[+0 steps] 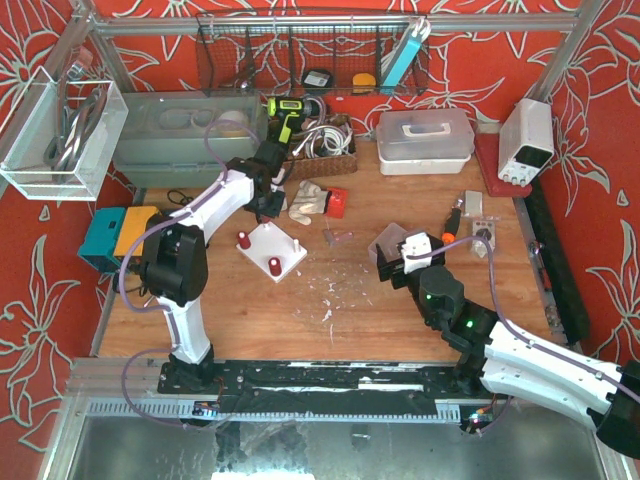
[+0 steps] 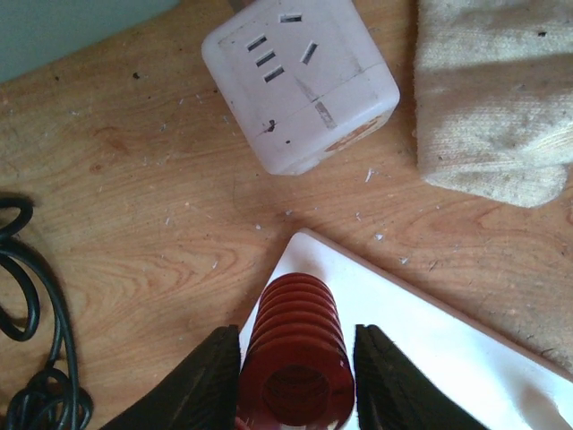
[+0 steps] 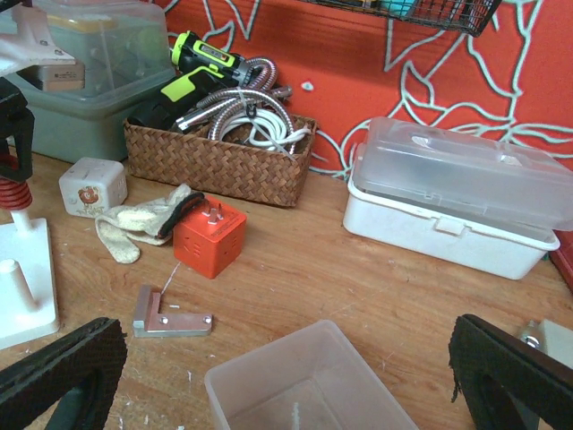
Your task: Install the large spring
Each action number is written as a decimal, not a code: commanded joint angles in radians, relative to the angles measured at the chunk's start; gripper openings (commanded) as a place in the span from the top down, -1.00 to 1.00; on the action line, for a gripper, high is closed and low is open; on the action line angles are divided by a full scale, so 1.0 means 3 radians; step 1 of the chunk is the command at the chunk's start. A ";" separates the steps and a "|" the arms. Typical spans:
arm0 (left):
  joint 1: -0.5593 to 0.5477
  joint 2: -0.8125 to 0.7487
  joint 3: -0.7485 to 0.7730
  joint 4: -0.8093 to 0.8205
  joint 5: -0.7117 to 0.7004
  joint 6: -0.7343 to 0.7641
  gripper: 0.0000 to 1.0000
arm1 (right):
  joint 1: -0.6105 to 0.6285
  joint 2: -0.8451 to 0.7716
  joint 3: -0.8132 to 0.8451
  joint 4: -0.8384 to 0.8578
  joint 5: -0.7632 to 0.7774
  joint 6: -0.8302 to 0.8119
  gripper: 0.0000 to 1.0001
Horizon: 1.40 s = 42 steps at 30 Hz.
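Observation:
The large spring point(image 2: 295, 349) is dark red and stands upright at a corner of the white base plate point(image 2: 466, 349). My left gripper point(image 2: 295, 376) straddles it from above. The left finger is against its coils and a thin gap shows at the right finger point(image 2: 394, 385), so the jaws are slightly open. The right wrist view shows the same spring point(image 3: 11, 190) on the plate point(image 3: 27, 296) beside a bare white post point(image 3: 9, 269). From above, the left gripper point(image 1: 265, 205) sits at the plate's point(image 1: 285, 245) far corner. My right gripper point(image 1: 400, 255) is wide open over a translucent tub point(image 3: 304, 385).
A white cube socket point(image 2: 300, 81), a cloth glove point(image 2: 492, 98) and a black cable point(image 2: 22, 313) lie near the plate. An orange cube plug point(image 3: 209, 237), a metal L-bracket point(image 3: 170, 318), a wicker basket point(image 3: 219, 157) and a white lidded box point(image 3: 457, 202) stand further right.

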 commanded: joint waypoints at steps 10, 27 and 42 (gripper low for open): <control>0.0018 -0.0187 -0.0041 0.0157 0.0182 -0.0004 -0.37 | -0.0047 -0.0018 -0.0037 0.0021 0.0036 0.0076 -0.98; -0.0122 -0.2344 -0.2482 0.3028 0.2176 -0.1216 -1.00 | -0.0426 0.0309 0.0662 -0.1841 0.0092 0.1476 -0.98; -0.0895 -0.2924 -0.3626 0.4159 0.1531 -0.1191 -1.00 | -0.0876 0.1178 0.1641 -0.3571 -0.0161 0.3152 -0.74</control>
